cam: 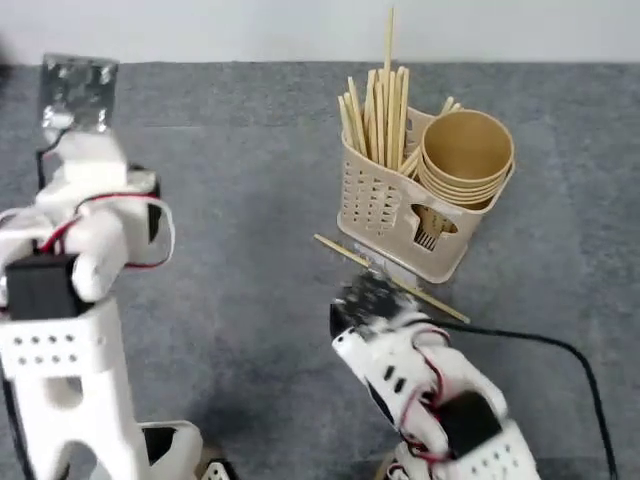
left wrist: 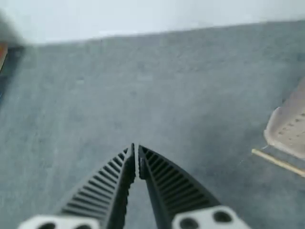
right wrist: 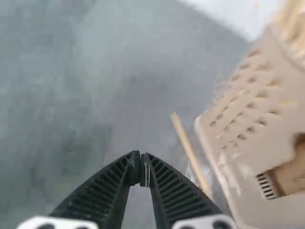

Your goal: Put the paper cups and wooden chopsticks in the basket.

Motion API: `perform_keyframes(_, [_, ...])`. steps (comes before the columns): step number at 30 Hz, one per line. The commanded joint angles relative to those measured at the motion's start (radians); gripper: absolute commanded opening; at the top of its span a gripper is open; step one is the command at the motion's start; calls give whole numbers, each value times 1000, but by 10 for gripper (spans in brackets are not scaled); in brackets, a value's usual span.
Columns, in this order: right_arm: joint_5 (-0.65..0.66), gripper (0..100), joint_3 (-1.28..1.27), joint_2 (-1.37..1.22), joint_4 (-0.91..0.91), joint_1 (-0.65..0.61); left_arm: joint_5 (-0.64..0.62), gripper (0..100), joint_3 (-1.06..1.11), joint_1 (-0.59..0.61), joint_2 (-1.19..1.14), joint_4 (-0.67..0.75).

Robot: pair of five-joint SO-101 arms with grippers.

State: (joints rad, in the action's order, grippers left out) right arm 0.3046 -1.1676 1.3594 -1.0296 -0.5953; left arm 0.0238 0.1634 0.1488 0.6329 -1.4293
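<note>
Against the foot of the basket point(cam: 385, 205) one wooden chopstick point(cam: 338, 250) lies flat on the grey table point(cam: 250, 180), running slantwise along the basket's near wall and just beside it. As far as the views show, it is the only task item outside the basket, so the job looks nearly finished, with this last stick left to lift and drop in.

Inside the basket, a bundle of chopsticks point(cam: 380, 115) stands roughly upright on one side, one stick poking well above the rest. On the other side sits a nested stack of paper cups point(cam: 468, 150), mouths up, rims rising above the basket's edge. No other cup shows on the table.

Closest to the loose stick is the right hand point(right wrist: 141, 155). Its two ribbed fingers are pressed together at the tips and grip nothing. The tips point at the table just beside the stick, near its middle. They do not touch the stick; whether they touch the table cannot be told. From above, the right arm reaches in from the near edge, the hand sitting over the stick in front of the basket. My judgement is that the fingers would need to part and straddle the thin stick before any pickup.

Well apart, over bare table, the left hand point(left wrist: 135, 148) also has its fingers closed with nothing between them. The basket corner and one end of the stick lie off to its side.
</note>
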Motion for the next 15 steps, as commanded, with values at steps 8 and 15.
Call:
perform_keyframes(8, [232,10,425,-727,-38,-31,-66,12,558,115,431,227])
perform_keyframes(15, [316,12,649,-1142,-45,-19,-40,21,869,118,641,365])
